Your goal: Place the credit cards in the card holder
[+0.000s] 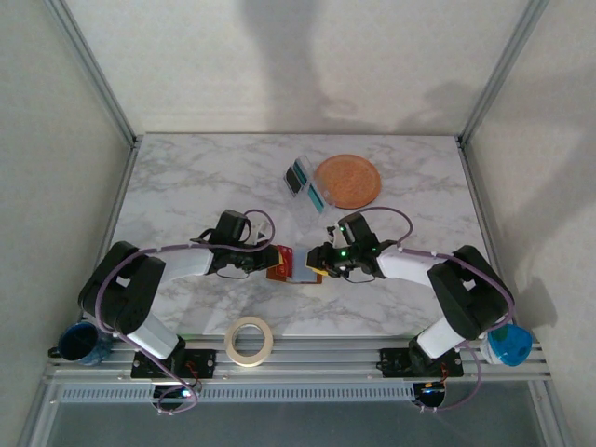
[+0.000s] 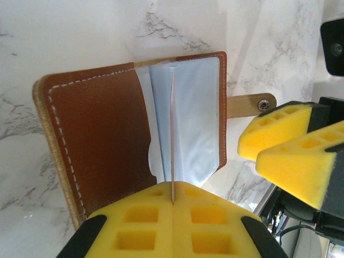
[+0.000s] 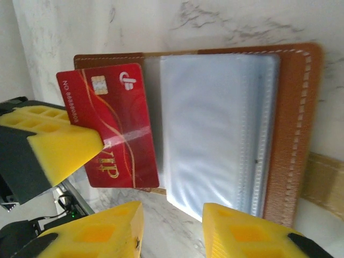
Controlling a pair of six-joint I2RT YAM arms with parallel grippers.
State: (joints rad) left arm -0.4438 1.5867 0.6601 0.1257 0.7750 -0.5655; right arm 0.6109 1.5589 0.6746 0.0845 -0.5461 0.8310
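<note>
**Red plastic credit card (image 1: pixel 282 264) held on edge at the brown leather card holder (image 1: pixel 307 276)**

From above, the left end effector (image 1: pixel 270 259) and the right end effector (image 1: pixel 324 261) meet over the open card holder on the marble bench (image 1: pixel 186 186). More cards lie in a clear plastic sleeve (image 1: pixel 305 182) beside the round orange plate (image 1: pixel 347 180).

In the left wrist view, the left end effector (image 2: pixel 173 196) is clamped shut on the credit card (image 2: pixel 173 134), seen edge-on and upright over the holder's clear pocket leaves (image 2: pixel 196 123). The step looks like feeding the card into a pocket. Keep its edge in line with the pocket mouth and slide it without twisting, or it may ride over the plastic.

In the right wrist view, the right end effector (image 3: pixel 172 215) stands with its jaws parted and nothing between them, near the holder's edge. It could usefully pin the leather down. I cannot tell whether the card (image 3: pixel 118 123) has entered a pocket.
</note>
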